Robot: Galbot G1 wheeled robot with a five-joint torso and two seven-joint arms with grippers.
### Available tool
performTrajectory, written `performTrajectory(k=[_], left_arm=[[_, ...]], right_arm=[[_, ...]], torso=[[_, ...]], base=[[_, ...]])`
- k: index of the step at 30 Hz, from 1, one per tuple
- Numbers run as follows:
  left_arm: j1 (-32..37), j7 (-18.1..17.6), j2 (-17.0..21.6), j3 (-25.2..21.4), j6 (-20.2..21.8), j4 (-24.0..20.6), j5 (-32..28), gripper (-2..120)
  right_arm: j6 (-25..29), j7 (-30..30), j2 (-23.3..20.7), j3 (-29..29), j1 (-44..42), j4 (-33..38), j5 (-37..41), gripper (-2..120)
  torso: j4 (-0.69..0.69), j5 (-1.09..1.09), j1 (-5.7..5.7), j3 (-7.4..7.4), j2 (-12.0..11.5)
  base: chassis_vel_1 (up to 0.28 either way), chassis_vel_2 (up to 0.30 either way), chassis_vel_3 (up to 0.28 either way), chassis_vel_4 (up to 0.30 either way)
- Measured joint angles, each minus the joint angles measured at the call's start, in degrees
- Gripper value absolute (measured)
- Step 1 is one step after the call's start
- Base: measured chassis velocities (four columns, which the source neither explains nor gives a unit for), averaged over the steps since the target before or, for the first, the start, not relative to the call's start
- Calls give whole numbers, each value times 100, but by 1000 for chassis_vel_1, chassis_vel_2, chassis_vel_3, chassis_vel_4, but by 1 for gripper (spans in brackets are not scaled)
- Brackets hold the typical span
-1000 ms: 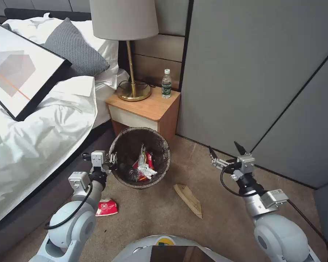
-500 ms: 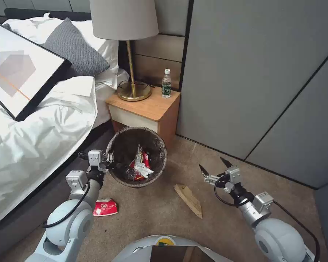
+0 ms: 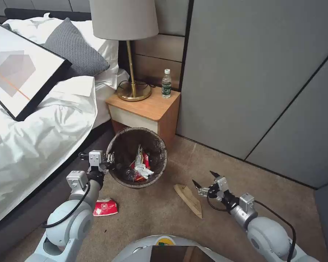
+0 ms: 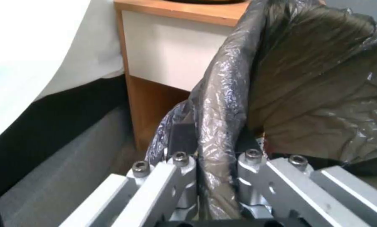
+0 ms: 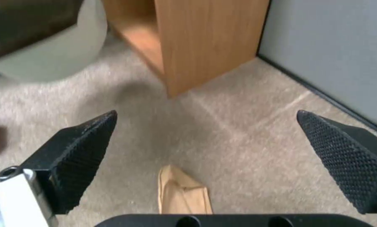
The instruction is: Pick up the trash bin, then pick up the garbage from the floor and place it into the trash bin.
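Observation:
The trash bin [image 3: 165, 160], lined with a dark bag, is held beside the bed with red packets and foil [image 3: 140, 167] inside it. My left gripper [image 3: 109, 159] is shut on its near-left rim; the left wrist view shows the bag-covered rim [image 4: 222, 94] clamped between the fingers. My right gripper [image 3: 204, 179] is open, over the carpet floor [image 3: 153, 218], just right of a tan paper scrap [image 3: 188, 199]. In the right wrist view the scrap [image 5: 182, 192] lies between the spread black pads [image 5: 87, 157]. A red packet [image 3: 105, 207] lies by my left arm.
A wooden nightstand [image 3: 149, 109] stands behind the bin with a brass lamp [image 3: 133, 89] and a green-labelled bottle [image 3: 166, 83] on it. The bed [image 3: 32, 138] runs along the left, and grey wall panels [image 3: 262, 91] close off the right.
My right gripper has come down and to the left, from higher up nearer the wall to the right of the paper scrap, still well above the floor. The bin and left gripper shifted slightly left.

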Motion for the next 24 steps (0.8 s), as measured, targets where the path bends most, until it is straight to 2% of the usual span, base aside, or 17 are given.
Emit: performTrajectory(k=[10, 24], left_arm=[[-7, 11, 1, 39, 2, 32, -2, 7], [-21, 18, -23, 88, 2, 46, 19, 7]], right_arm=[[57, -237, -348, -635, 589, -713, 266, 100], [-244, -764, -544, -982, 1134, -1558, 764, 100]], torso=[[0, 1, 0, 0, 0], [0, 0, 0, 0, 0]], base=[[0, 0, 0, 0], [0, 0, 0, 0]])
